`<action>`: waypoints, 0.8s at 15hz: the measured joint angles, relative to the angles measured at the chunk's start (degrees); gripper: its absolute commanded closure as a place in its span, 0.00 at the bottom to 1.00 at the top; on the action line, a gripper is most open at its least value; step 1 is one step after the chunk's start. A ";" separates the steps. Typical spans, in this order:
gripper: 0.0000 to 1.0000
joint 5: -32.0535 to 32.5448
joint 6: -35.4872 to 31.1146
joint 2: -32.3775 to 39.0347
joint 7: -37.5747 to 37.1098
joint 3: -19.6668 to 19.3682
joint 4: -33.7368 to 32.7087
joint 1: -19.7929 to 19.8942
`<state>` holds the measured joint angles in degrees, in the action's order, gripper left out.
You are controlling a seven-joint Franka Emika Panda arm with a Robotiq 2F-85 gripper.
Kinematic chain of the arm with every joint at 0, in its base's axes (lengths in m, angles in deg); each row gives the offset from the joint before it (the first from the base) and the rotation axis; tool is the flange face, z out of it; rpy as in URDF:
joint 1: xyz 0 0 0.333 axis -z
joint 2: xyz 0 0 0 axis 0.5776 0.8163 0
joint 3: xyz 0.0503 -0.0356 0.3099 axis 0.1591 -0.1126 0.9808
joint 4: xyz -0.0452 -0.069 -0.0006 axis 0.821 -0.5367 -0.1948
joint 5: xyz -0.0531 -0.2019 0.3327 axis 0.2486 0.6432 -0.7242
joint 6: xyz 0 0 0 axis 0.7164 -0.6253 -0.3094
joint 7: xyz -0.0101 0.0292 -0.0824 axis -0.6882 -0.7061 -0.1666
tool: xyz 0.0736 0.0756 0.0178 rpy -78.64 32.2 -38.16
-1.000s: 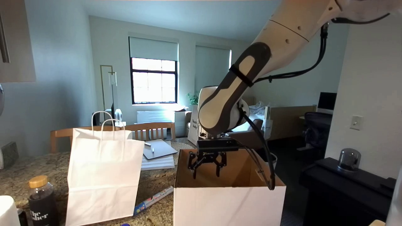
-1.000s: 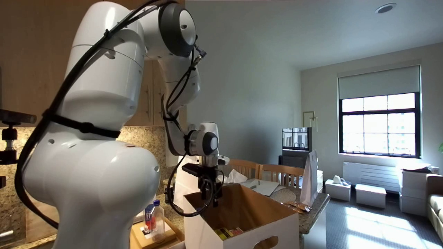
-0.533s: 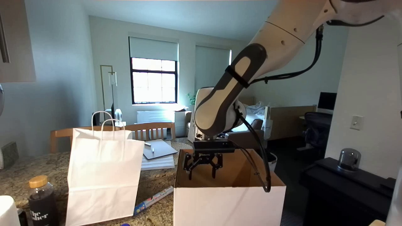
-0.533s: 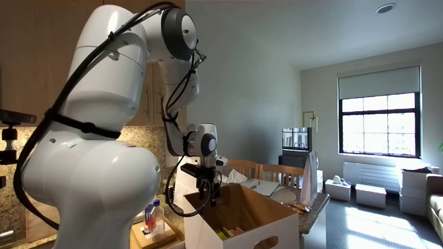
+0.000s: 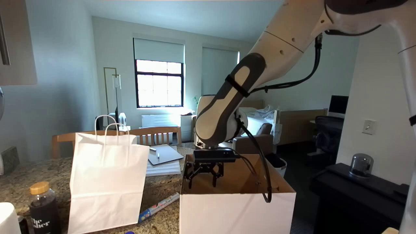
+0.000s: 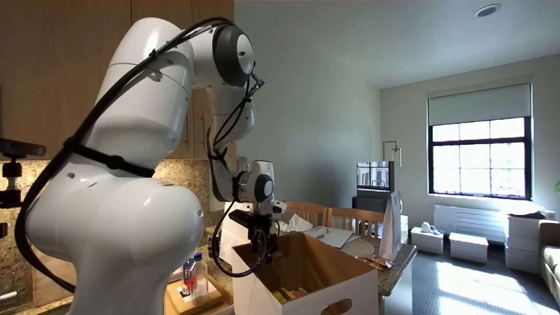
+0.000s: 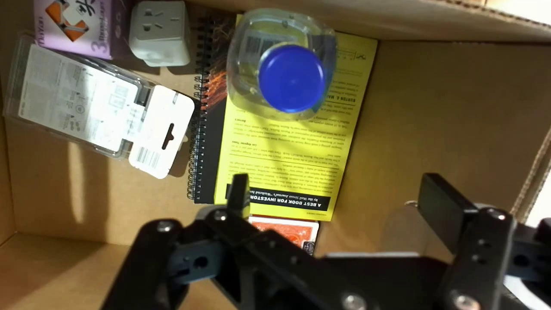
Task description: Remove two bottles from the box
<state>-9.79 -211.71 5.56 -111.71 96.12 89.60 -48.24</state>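
Note:
The box (image 5: 237, 213) is a large open carton with a pale outside and brown inside; it shows in both exterior views (image 6: 356, 286). In the wrist view a clear bottle with a blue cap (image 7: 292, 79) stands on a yellow book inside the box. Another clear bottle (image 6: 200, 282) with a blue cap stands outside the box on a brown surface beside the arm's base. My gripper (image 5: 202, 185) points down into the box's opening, by its left side in that exterior view. In the wrist view my gripper (image 7: 335, 193) is open and empty, with the bottle ahead of the fingertips.
In the box lie a yellow book (image 7: 284, 163), a white plug adapter (image 7: 159, 32), a purple carton (image 7: 77, 26), a clear package (image 7: 77, 99) and a red card deck (image 7: 288, 228). A white paper bag (image 5: 109, 185) and a dark-labelled bottle (image 5: 42, 208) stand outside.
My gripper has moved left and slightly down over the box in an exterior view, staying open and empty. The box and the bottle outside it have not moved.

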 measured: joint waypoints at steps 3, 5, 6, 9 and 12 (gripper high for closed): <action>0.00 0.00 -1.02 0.55 0.00 0.03 -0.22 -0.87; 0.00 -0.03 -1.24 0.58 0.00 0.08 -0.22 -1.44; 0.00 -0.03 -1.26 0.57 0.00 0.07 -0.20 -1.66; 0.00 -0.03 -1.26 0.57 0.06 0.04 -0.14 -1.83; 0.00 -0.03 -1.26 0.57 0.52 0.04 -0.13 -1.84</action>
<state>-9.82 -212.96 6.13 -111.19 96.15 89.46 -50.08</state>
